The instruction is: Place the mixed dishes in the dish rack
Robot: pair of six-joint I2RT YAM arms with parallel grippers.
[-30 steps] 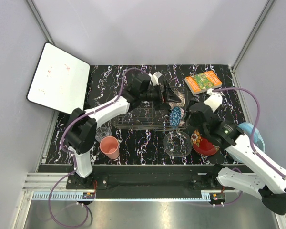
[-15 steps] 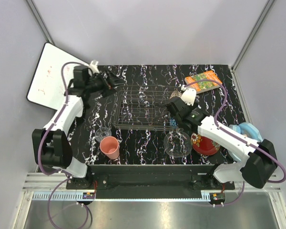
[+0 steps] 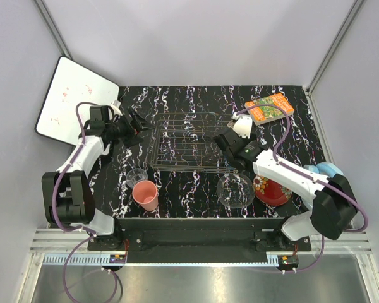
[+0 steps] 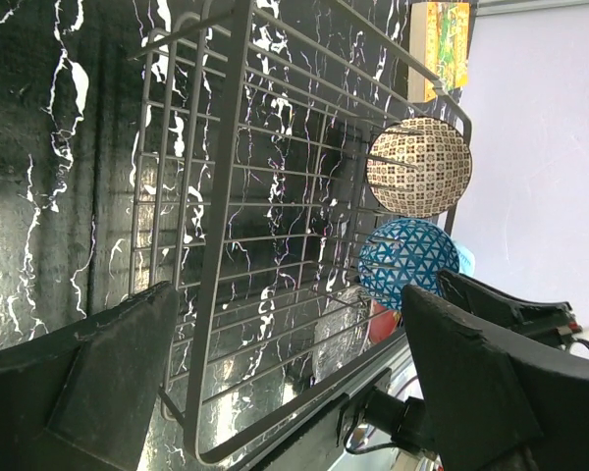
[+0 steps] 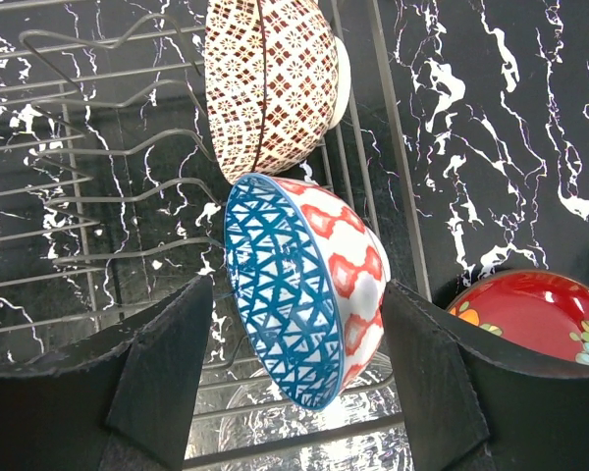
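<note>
The dish rack (image 3: 183,142) stands mid-table. The tan-red bowl (image 5: 270,83) and the blue bowl (image 5: 294,294) stand on edge at its right end; both also show in the left wrist view, tan-red (image 4: 419,167) and blue (image 4: 407,260). My right gripper (image 5: 299,324) is open, with its fingers either side of the blue bowl and a gap on both sides. My left gripper (image 3: 136,123) is open and empty at the rack's left edge. The pink cup (image 3: 145,194), small glass (image 3: 137,177), glass plate (image 3: 235,190) and red dish (image 3: 271,189) sit in front of the rack.
An orange-green book (image 3: 270,107) lies at the back right. A light blue round thing (image 3: 331,169) sits at the right edge behind my right arm. A white board (image 3: 76,104) leans at the back left. Grey walls close in the table.
My left gripper has drawn back from the rack's right end to its left edge, leaving the tan-red bowl in the rack. My right gripper has moved in over the blue bowl.
</note>
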